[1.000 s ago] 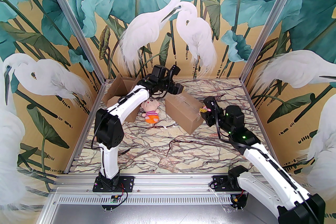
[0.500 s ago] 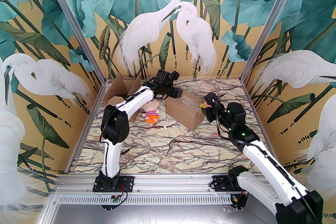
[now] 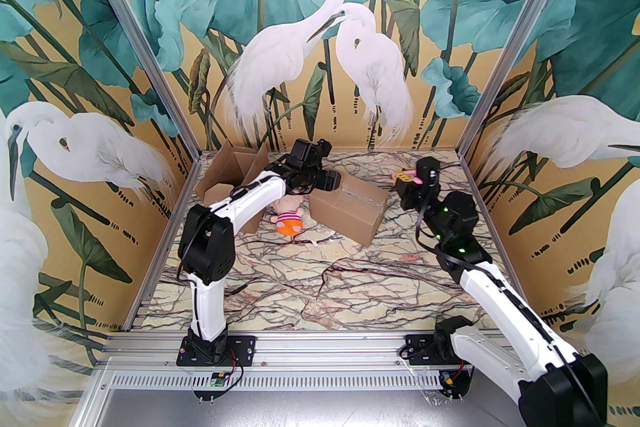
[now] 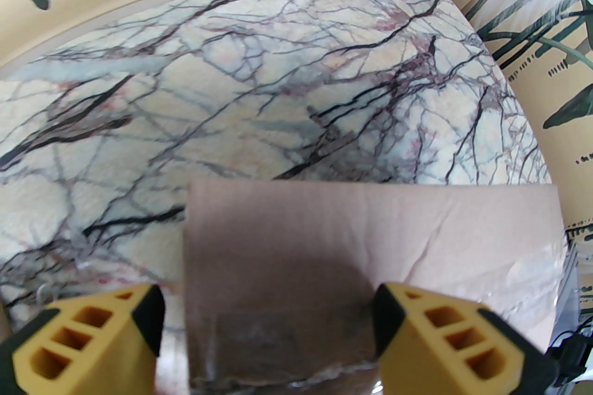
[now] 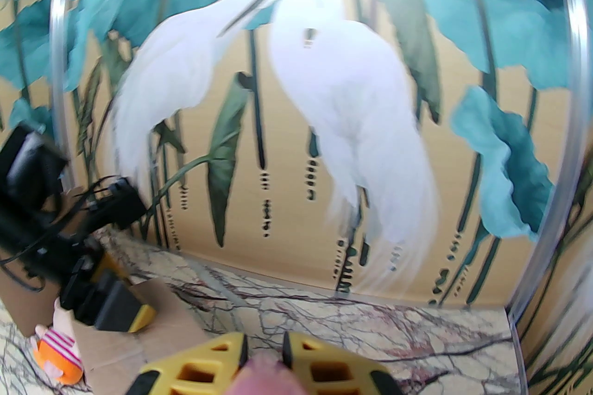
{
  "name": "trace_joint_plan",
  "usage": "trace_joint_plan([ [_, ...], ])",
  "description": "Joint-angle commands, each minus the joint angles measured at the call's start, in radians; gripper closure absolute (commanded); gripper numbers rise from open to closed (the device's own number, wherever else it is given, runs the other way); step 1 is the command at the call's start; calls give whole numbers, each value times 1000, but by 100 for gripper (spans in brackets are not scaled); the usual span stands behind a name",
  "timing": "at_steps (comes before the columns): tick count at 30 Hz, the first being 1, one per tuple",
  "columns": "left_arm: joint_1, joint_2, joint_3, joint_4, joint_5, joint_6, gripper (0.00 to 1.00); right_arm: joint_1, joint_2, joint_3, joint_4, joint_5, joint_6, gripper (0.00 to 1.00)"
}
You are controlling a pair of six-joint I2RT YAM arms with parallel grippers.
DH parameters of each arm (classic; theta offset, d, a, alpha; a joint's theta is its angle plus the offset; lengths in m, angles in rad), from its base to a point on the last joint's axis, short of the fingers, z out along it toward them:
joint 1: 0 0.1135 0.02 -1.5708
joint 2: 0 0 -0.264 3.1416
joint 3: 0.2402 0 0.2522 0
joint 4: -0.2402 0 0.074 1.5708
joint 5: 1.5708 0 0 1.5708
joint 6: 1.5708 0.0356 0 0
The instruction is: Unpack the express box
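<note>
The closed express box is seen mid-bench, with a plush toy at its 9 o'clock. The left tool is spread above its 10 o'clock corner. The right tool, at 2 o'clock, is pinched on a small pink item. An open carton is noted at 10 o'clock.

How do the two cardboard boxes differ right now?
The far-left box has its flaps standing open; the centre box is shut, clear tape across its top. The far-left box sits in the corner; the centre box has the left gripper open over its end. Both are brown cardboard.
</note>
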Motion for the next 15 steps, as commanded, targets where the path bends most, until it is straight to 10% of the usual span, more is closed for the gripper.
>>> trace_joint_plan([
  [1,-20,-89,-27,48,-30,132,1,-33,-58,-32,-76,110,281,100],
  [15,-145,-210,-259,180,302,1158,0,-76,-114,-310,152,109,790,100],
])
